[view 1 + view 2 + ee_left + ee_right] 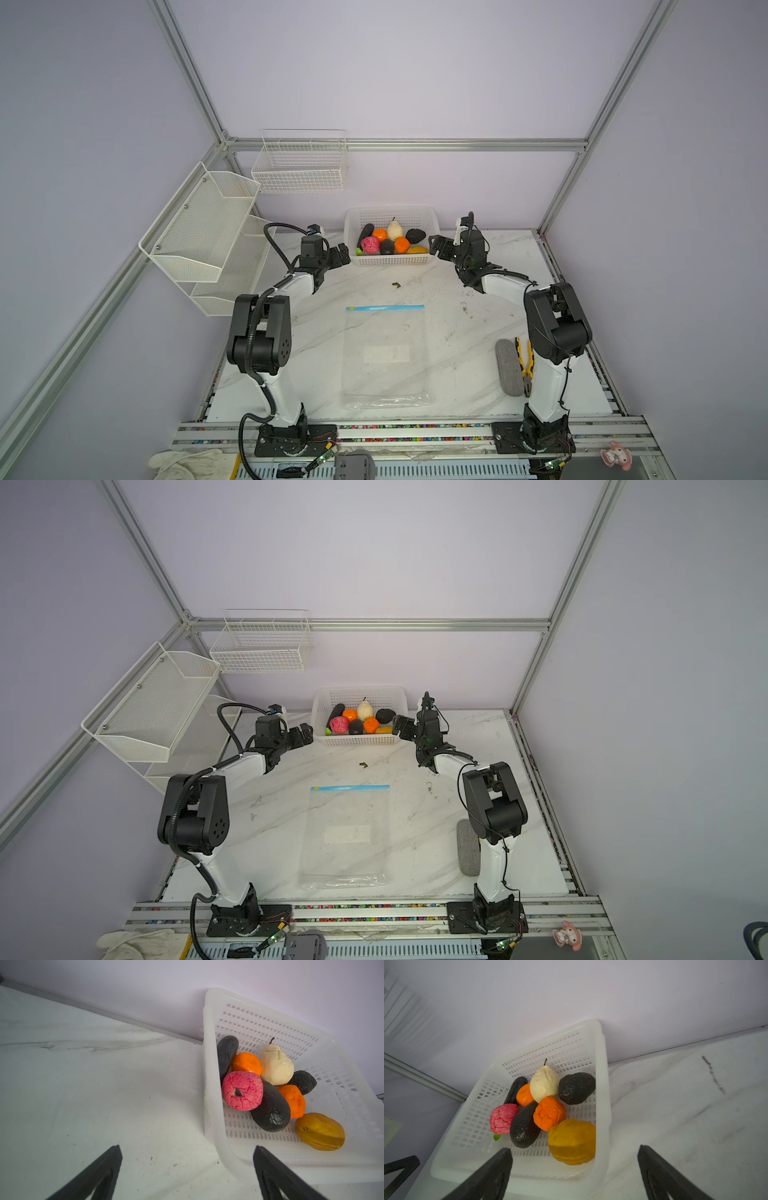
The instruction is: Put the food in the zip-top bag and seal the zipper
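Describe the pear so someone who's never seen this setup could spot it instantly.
At the back edge of the marble table sits a white perforated basket. Among the toy food inside, the pear stands toward the rear. It is the only cream-coloured piece, with a thin dark stem.

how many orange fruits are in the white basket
2. One orange fruit sits toward the back of the white basket, beside the cream pear; the other lies in front of the pear. More could be hidden underneath.
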You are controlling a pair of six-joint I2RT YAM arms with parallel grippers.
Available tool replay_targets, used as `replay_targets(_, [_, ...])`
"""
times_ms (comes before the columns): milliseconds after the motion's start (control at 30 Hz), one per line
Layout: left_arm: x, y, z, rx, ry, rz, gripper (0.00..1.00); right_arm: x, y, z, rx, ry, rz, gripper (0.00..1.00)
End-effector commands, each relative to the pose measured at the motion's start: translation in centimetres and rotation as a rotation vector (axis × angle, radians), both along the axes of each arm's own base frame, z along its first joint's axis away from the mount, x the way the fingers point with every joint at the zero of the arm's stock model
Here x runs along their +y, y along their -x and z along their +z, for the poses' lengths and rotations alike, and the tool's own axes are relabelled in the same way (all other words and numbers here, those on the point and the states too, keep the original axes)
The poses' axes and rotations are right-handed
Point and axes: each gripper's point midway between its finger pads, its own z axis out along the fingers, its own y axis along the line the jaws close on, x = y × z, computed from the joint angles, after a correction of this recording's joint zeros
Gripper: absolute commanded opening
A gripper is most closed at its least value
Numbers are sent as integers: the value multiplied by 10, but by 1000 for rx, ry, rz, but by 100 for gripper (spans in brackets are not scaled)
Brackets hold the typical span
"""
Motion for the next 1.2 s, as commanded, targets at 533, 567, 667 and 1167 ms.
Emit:
replay_targets(533, [-71, -95, 64, -168, 338, -236, 100, 13, -46, -38, 111, -99, 73, 95])
replay_targets(567, [-76, -96, 63, -167, 344, -247, 100, 13, -46, -36, 107, -99, 73, 95])
replay_targets(667, [-90, -100, 65, -172, 360, -277, 100, 10, -44, -35, 108, -95, 65, 95])
replay_targets(1167, [-46, -88, 60, -154, 275, -124, 100, -21, -26, -19, 129, -38, 2, 97])
